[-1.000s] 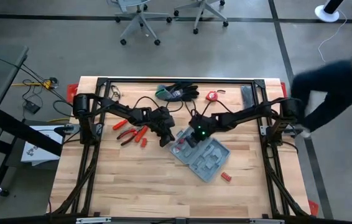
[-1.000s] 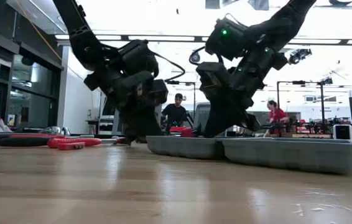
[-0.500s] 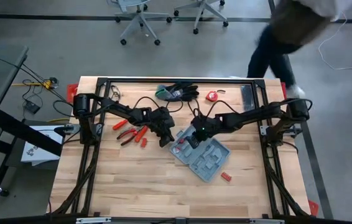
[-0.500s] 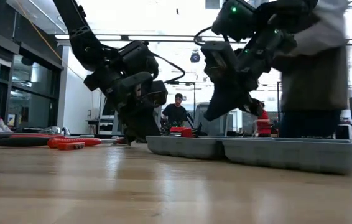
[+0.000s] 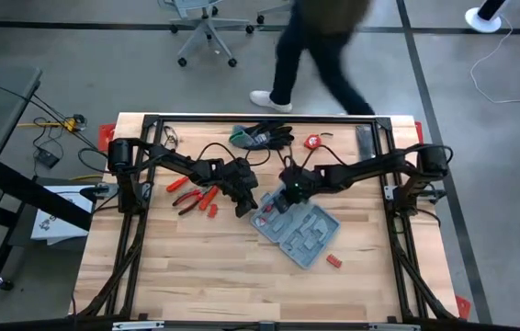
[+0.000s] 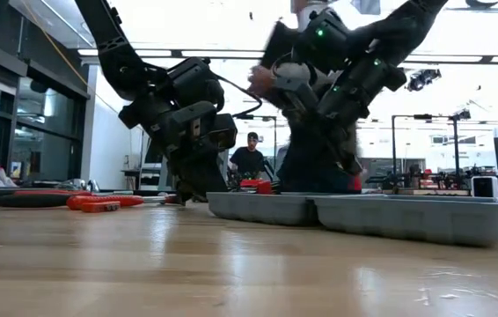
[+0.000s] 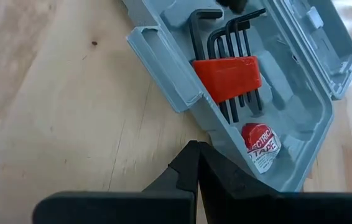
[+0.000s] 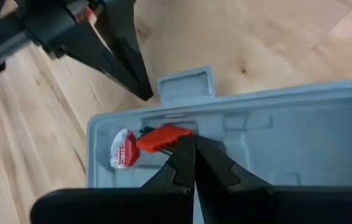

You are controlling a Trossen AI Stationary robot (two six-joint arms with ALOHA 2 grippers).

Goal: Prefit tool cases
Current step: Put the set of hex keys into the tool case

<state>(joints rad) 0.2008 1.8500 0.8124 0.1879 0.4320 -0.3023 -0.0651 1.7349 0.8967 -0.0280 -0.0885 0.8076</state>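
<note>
On the wooden table [image 5: 196, 267], from above, the open tool case [image 5: 299, 232] was seen mid-table with pliers [image 5: 191, 197] left outside; in the left wrist view hex keys [image 7: 227, 78] and tape [image 7: 260, 140] were already seated, left gripper [image 7: 194, 163] closed empty; the right gripper [image 8: 188, 152] was likewise closed empty above the case.

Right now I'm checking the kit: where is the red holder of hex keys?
The red hex-key holder lies inside the open grey-blue plastic tool case at mid-table, in the end nearest the left gripper, beside a roll of electrical tape.
</note>
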